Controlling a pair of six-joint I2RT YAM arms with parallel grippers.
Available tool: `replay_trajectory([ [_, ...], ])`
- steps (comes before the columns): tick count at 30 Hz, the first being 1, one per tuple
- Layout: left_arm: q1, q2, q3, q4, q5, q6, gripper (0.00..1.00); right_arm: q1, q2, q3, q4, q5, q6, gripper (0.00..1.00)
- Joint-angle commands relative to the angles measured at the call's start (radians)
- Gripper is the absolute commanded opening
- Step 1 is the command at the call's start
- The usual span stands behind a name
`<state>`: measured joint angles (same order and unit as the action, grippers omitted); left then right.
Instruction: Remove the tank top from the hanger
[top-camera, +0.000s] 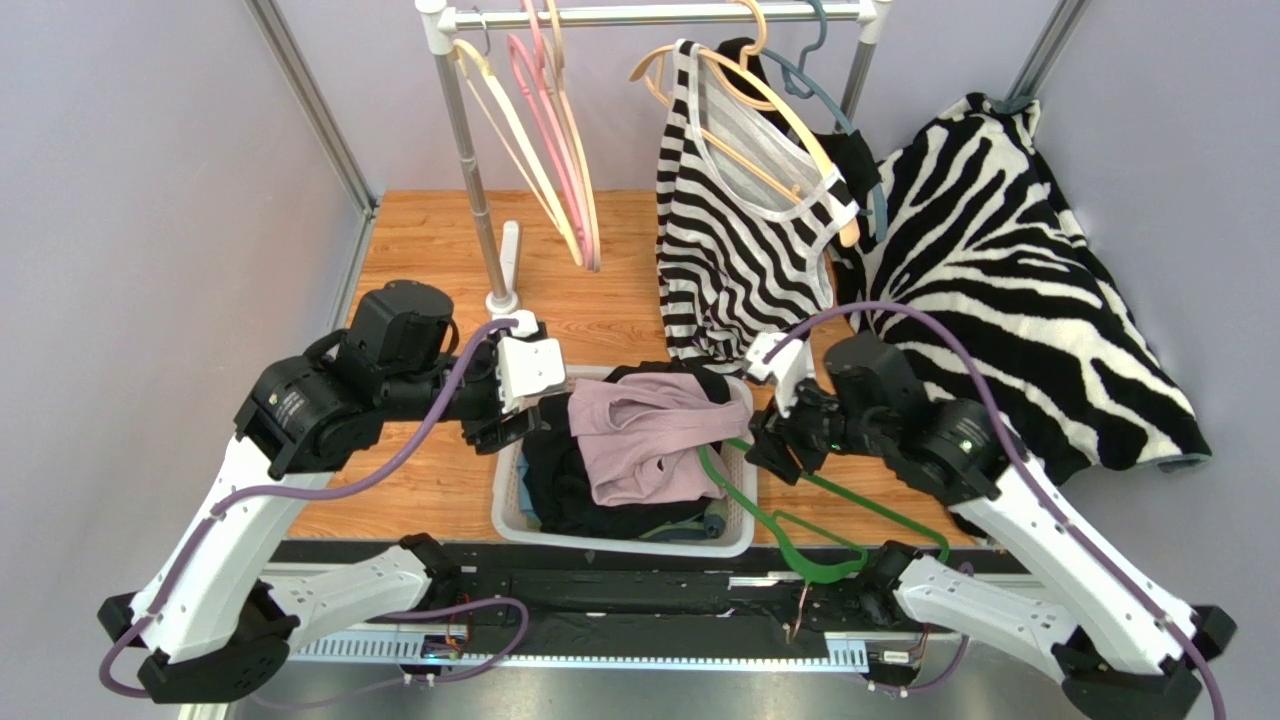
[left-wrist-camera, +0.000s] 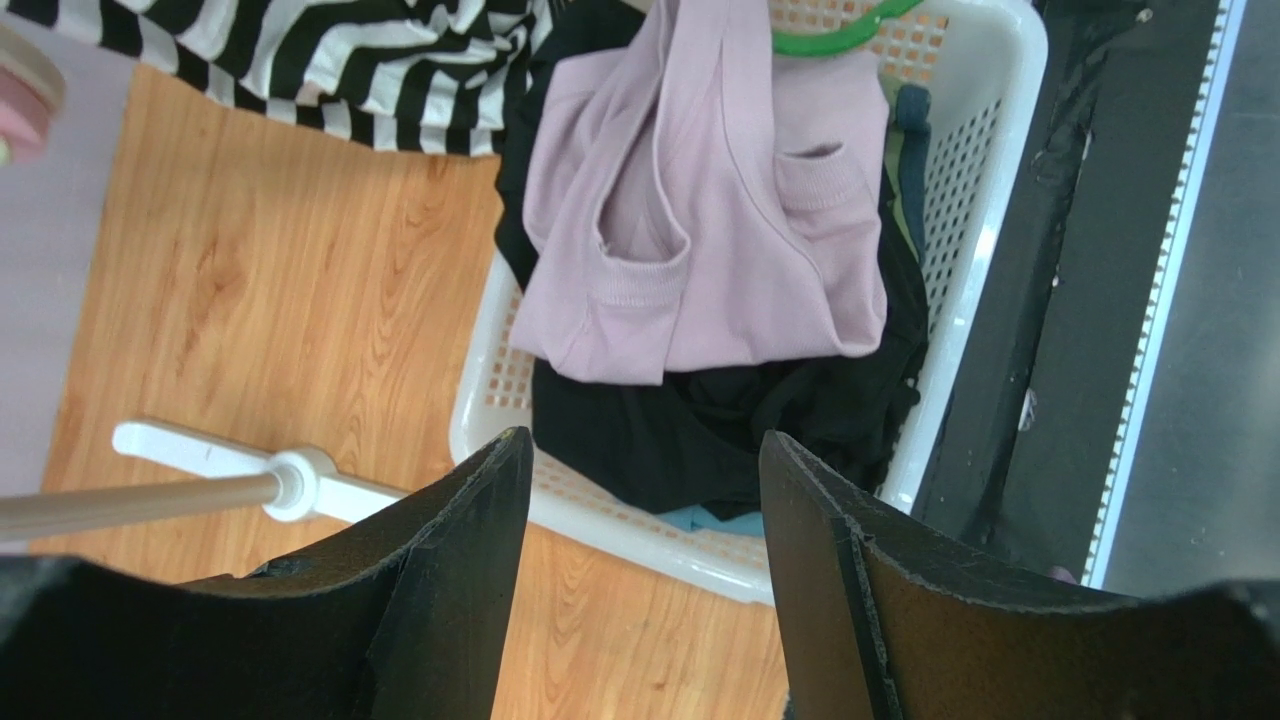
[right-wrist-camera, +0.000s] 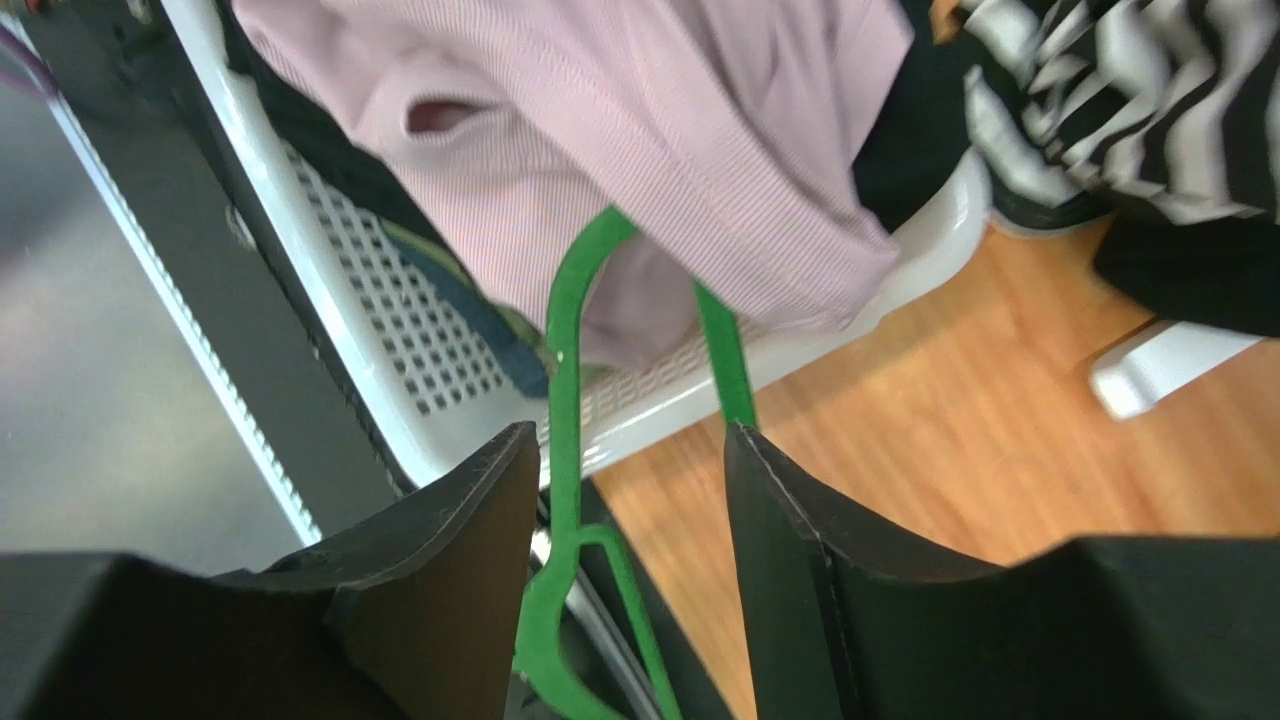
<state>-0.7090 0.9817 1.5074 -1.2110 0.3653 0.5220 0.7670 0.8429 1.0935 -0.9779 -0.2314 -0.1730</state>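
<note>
Left gripper (left-wrist-camera: 646, 450) hangs released at the basket's (top-camera: 511, 518) nine o'clock rim, holding nothing. The pink tank top (top-camera: 646, 435) lies heaped in the basket over the green hanger (top-camera: 781, 525). The right gripper (right-wrist-camera: 628, 438) straddles that hanger, jaws slack. Best bet: clamp the hanger and draw it toward four o'clock while the left pins the fabric.

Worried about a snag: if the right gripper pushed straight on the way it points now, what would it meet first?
Probably the green hanger, which lies between the right gripper's open fingers; just beyond come the white basket and the pink tank top draped over its rim. Depth is unclear.
</note>
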Motion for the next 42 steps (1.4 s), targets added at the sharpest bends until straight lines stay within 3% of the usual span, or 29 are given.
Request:
replay_trajectory([
  [1,-0.017,0.074,0.066,0.048,0.031,-0.014,0.66,0.020,0.031,0.055,-0.082,-0.020,-0.008,0.54],
  [10,-0.015,0.094,0.005,0.154,0.037,-0.045,0.65,0.123,0.094,-0.010,-0.050,-0.073,0.004,0.56],
  [19,-0.017,0.118,-0.188,0.255,-0.017,-0.063,0.69,0.124,0.168,-0.136,0.169,-0.045,0.059,0.56],
  [29,-0.017,0.160,-0.262,0.346,-0.011,-0.077,0.73,0.126,0.255,-0.201,0.261,-0.049,0.113,0.58],
  [31,-0.017,0.170,-0.285,0.363,-0.003,-0.077,0.73,0.129,0.269,-0.201,0.268,-0.051,0.124,0.51],
  [35,-0.017,0.179,-0.325,0.421,-0.019,-0.063,0.73,0.132,0.289,-0.190,0.266,-0.039,0.144,0.28],
  [36,-0.017,0.181,-0.337,0.433,-0.023,-0.062,0.74,0.132,0.289,-0.181,0.246,-0.023,0.147,0.15],
  [38,-0.017,0.189,-0.342,0.452,-0.011,-0.059,0.74,0.132,0.274,-0.140,0.220,-0.013,0.147,0.00],
  [42,-0.015,0.206,-0.349,0.475,0.011,-0.040,0.74,0.132,0.203,-0.055,0.142,0.004,0.126,0.00],
])
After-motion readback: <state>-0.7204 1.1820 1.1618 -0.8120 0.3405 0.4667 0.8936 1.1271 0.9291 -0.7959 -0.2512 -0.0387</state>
